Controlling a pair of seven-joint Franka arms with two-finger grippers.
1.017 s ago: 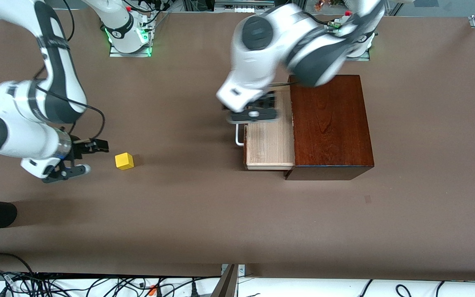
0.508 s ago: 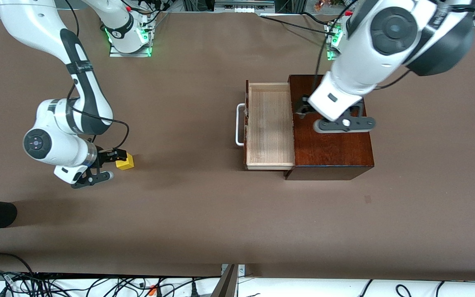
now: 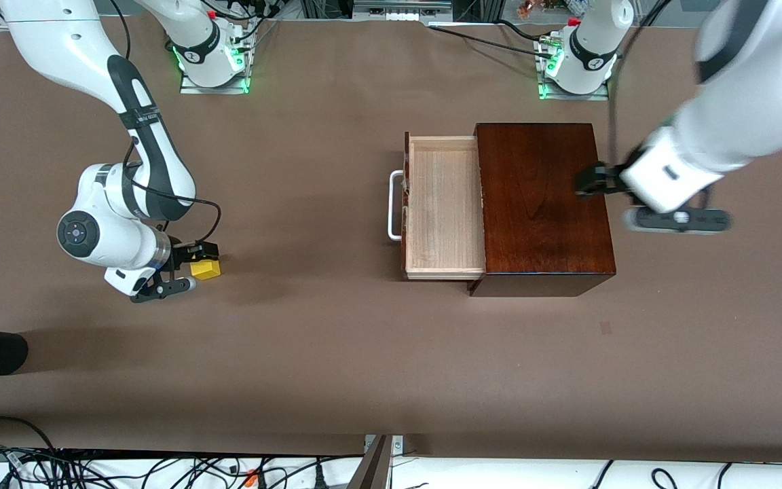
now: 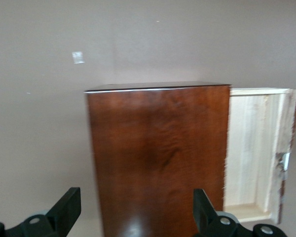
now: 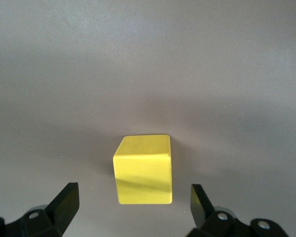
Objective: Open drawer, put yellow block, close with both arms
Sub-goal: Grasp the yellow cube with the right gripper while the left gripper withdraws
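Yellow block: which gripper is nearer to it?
Right. The right gripper is open astride the yellow block; the left gripper is open over the box edge, toward the left arm's end.

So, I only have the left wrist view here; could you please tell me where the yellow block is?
Observer: The yellow block sits on the table toward the right arm's end, well apart from the open drawer.
Operator: Thank you. Is the right end effector on it?
Observer: The right end effector is open, with one finger on each side of the block and gaps showing; it has not clamped yet.
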